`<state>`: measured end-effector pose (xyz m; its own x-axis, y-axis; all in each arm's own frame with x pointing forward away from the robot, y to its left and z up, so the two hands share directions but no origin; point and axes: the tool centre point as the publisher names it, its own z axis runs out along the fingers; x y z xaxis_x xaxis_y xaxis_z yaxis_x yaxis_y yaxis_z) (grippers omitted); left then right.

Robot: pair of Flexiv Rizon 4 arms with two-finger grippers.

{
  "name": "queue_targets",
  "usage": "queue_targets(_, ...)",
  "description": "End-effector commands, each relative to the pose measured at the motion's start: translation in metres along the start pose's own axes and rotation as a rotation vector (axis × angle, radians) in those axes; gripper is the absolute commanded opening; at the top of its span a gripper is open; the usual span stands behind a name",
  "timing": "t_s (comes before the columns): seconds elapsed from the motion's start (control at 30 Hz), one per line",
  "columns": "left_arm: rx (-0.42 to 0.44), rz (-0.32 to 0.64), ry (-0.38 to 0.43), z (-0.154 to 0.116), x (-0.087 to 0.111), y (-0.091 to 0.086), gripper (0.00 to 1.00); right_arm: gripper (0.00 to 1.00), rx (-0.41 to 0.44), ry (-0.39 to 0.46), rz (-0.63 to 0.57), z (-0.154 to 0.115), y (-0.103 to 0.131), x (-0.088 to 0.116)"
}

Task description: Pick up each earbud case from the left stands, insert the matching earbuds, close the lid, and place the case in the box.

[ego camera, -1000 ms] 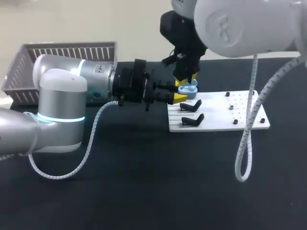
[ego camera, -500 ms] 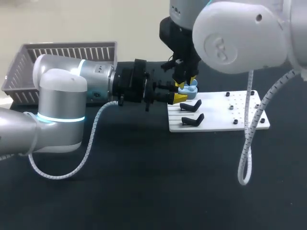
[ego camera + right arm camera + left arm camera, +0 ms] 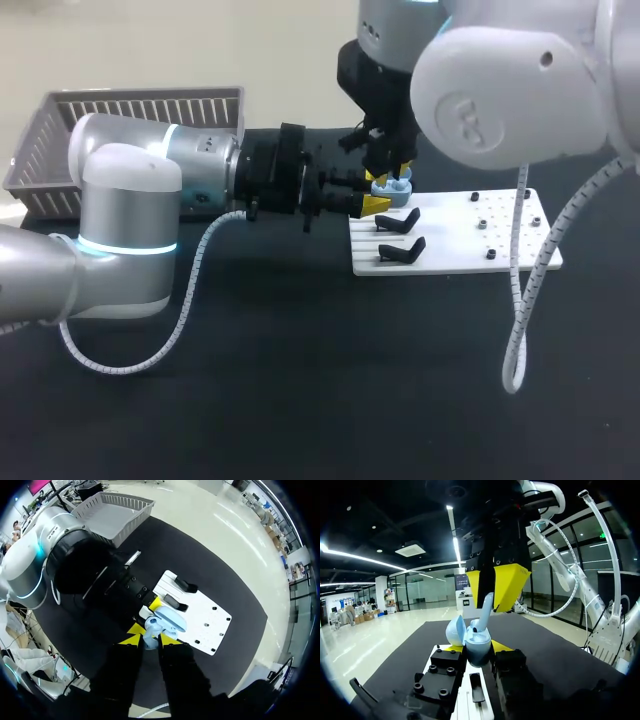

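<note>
Left arm (image 3: 120,230): silver-grey rounded links, cyan light ring, black wrist section.
Right arm (image 3: 510,90): pale grey bulbous housing, two small dark screws.
Left hose (image 3: 190,300), right hose (image 3: 520,300): white, ribbed.
Left end effector (image 3: 476,650), right end effector (image 3: 150,636): black bodies, yellow fingertips.

The table (image 3: 300,400) has a plain black top.

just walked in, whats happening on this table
The left gripper holds a light blue earbud case, lid open, above the white board. The right gripper hangs over it from above, pinching an earbud whose lower end is at the case's opening. Two black stands sit on the board, and the grey basket is at the back left.
</note>
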<state>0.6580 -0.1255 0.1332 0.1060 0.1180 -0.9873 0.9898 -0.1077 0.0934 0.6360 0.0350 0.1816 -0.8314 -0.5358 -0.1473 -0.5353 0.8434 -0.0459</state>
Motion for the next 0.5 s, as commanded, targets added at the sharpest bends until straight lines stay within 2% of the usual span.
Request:
queue_targets(0.03, -0.006, 0.003, -0.002, 0.0002, 0.0006, -0.0016, 0.0, 0.0, 0.003, -0.007, 0.003, 0.0026, 0.0005, 0.0001)
queue_targets(0.5, -0.006, 0.003, -0.002, 0.0002, 0.0006, -0.0016, 0.0, 0.0, -0.002, -0.005, 0.016, 0.0097, -0.0019, -0.0026)
